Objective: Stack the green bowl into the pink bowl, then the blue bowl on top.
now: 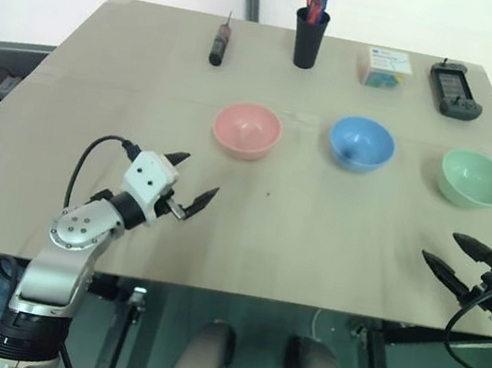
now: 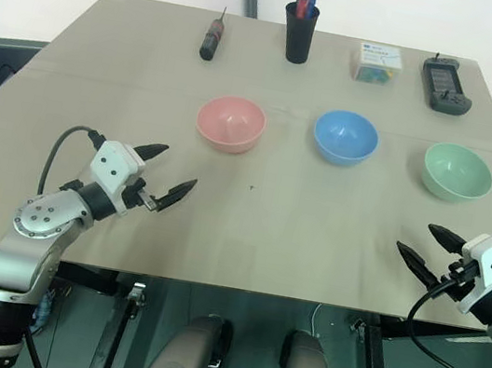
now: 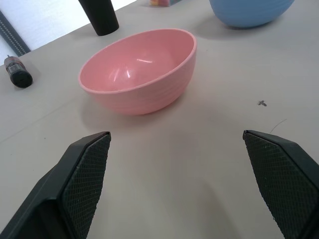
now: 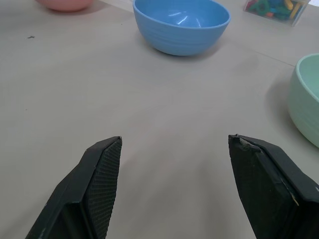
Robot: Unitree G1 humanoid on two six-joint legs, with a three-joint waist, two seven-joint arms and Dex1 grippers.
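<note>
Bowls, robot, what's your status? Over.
Left gripper and right gripper open, empty. Pink bowl, blue bowl, green bowl apart in a row, unstacked. Nothing between them.

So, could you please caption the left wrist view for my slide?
Open left gripper faces the empty pink bowl on the table, blue bowl beyond.
</note>
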